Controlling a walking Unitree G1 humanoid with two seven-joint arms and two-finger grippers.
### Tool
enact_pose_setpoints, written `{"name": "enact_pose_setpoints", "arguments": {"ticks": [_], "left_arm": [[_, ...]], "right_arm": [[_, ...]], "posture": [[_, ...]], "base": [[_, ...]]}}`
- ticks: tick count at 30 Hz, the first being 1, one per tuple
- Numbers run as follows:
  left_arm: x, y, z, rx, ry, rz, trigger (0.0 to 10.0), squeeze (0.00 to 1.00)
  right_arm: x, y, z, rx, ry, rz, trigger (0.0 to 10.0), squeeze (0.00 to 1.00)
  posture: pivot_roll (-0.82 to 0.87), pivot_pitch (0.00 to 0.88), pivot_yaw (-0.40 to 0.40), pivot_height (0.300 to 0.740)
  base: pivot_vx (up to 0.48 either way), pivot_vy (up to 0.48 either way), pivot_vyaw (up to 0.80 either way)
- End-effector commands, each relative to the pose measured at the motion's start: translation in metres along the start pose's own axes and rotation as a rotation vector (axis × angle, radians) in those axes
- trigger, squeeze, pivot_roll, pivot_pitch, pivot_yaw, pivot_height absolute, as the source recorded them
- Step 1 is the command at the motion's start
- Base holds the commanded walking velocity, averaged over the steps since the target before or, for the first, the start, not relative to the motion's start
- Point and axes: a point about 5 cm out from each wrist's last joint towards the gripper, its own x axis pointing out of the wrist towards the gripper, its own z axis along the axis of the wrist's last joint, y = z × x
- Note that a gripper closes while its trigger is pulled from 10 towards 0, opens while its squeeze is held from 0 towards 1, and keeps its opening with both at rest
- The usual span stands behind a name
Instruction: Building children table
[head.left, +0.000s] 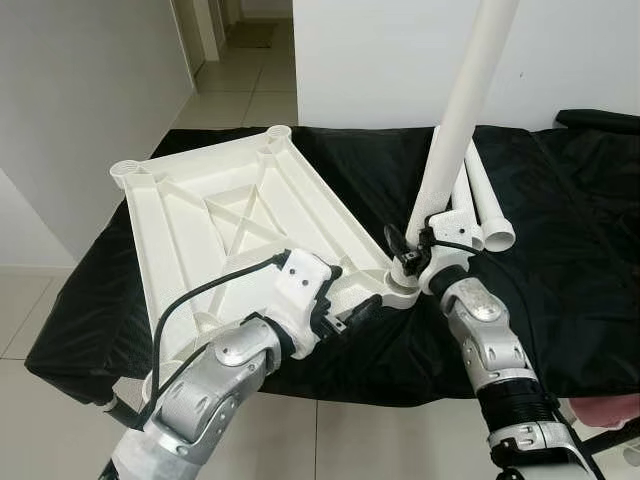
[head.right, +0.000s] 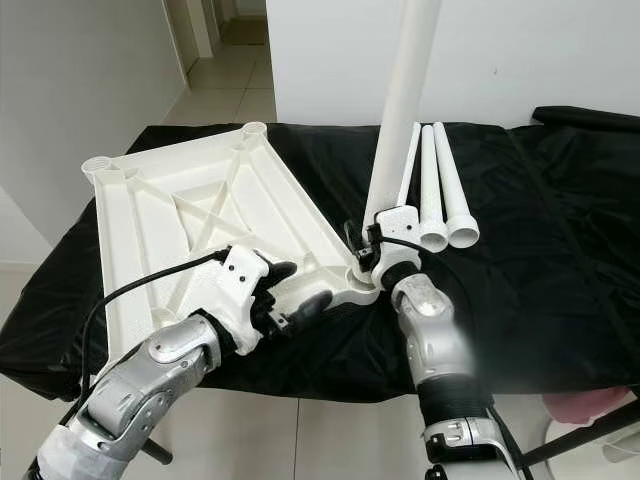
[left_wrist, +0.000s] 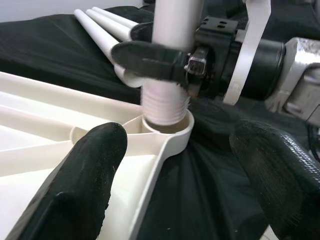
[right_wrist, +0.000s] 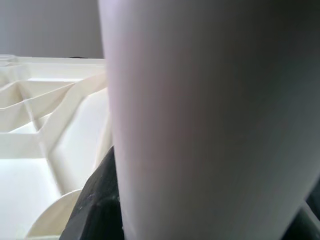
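A white table top (head.left: 230, 215) lies upside down on the black-covered table, ribs facing up. My right gripper (head.left: 410, 250) is shut on a white table leg (head.left: 460, 110) and holds it upright. The leg's threaded end (left_wrist: 162, 107) sits in the near right corner socket (left_wrist: 175, 131) of the top. My left gripper (head.right: 300, 290) is open just in front of that corner. One of its fingers (left_wrist: 85, 185) is over the top's rim and the other lies over the black cloth. In the right wrist view the leg (right_wrist: 210, 120) is very close, with the top (right_wrist: 50, 140) behind it.
Spare white legs (head.right: 440, 190) lie side by side on the black cloth (head.left: 560, 270) behind the held leg. The table's front edge runs just below my arms. A pink object (head.left: 610, 410) sits low at the right, a tiled hallway (head.left: 240, 80) at the back left.
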Motion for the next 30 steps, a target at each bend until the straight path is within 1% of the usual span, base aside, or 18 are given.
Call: {"name": "enact_pose_setpoints", "arguments": {"ticks": [1, 3, 4, 6, 10, 13, 18, 21, 22, 23, 30], "left_arm": [[-0.003, -0.009, 0.000, 0.001, 0.006, -0.166, 10.0, 0.00], [-0.003, -0.009, 0.001, -0.004, 0.009, -0.168, 10.0, 0.00], [-0.004, -0.010, 0.000, -0.005, 0.017, -0.175, 10.0, 0.00], [-0.005, -0.010, -0.001, -0.003, 0.022, -0.177, 10.0, 0.00], [-0.005, -0.009, -0.001, -0.003, 0.024, -0.175, 10.0, 0.00], [-0.005, -0.007, 0.000, -0.005, 0.024, -0.173, 10.0, 0.00], [-0.004, -0.007, 0.000, -0.006, 0.025, -0.178, 10.0, 0.00], [-0.004, -0.007, 0.001, -0.005, 0.025, -0.179, 10.0, 0.00], [-0.003, -0.007, 0.001, -0.004, 0.024, -0.177, 10.0, 0.00], [-0.003, -0.007, 0.001, -0.004, 0.024, -0.177, 10.0, 0.00], [-0.003, -0.007, 0.002, -0.007, 0.020, -0.171, 10.0, 0.00]], "right_arm": [[-0.004, 0.007, -0.014, 0.006, 0.057, 0.031, 10.0, 0.00], [-0.006, 0.010, -0.017, -0.010, 0.058, 0.054, 10.0, 0.00], [-0.013, 0.013, -0.023, -0.031, 0.066, 0.082, 10.0, 0.00], [-0.020, 0.011, -0.027, -0.037, 0.075, 0.084, 10.0, 0.00], [-0.025, 0.008, -0.030, -0.035, 0.084, 0.074, 10.0, 0.00], [-0.034, 0.001, -0.038, -0.058, 0.108, 0.074, 10.0, 0.00], [-0.034, -0.004, -0.039, -0.071, 0.115, 0.085, 10.0, 0.00], [-0.030, -0.004, -0.038, -0.063, 0.114, 0.107, 10.0, 0.00], [-0.025, -0.007, -0.038, -0.005, 0.112, 0.099, 10.0, 0.00], [-0.024, -0.008, -0.038, 0.014, 0.111, 0.093, 10.0, 0.00], [-0.020, -0.009, -0.038, 0.043, 0.123, 0.090, 10.0, 0.00]], "posture": [[0.00, 0.014, 0.061, 0.740], [-0.01, 0.012, 0.066, 0.740], [-0.01, 0.013, 0.067, 0.740], [-0.01, 0.011, 0.067, 0.740], [-0.01, 0.010, 0.070, 0.740], [-0.02, 0.009, 0.072, 0.740], [-0.02, 0.011, 0.079, 0.740], [-0.02, 0.009, 0.082, 0.740], [-0.02, 0.013, 0.081, 0.740], [-0.02, 0.015, 0.078, 0.740], [-0.01, 0.016, 0.073, 0.740]], "base": [[0.000, 0.000, 0.00], [0.000, 0.000, 0.00], [0.000, 0.000, 0.00], [0.000, 0.000, 0.00], [0.000, 0.000, 0.00], [0.000, 0.000, 0.00], [0.000, 0.000, 0.00], [0.000, 0.000, 0.00], [0.000, 0.000, 0.00], [0.000, 0.000, 0.00], [0.000, 0.000, 0.00]]}}
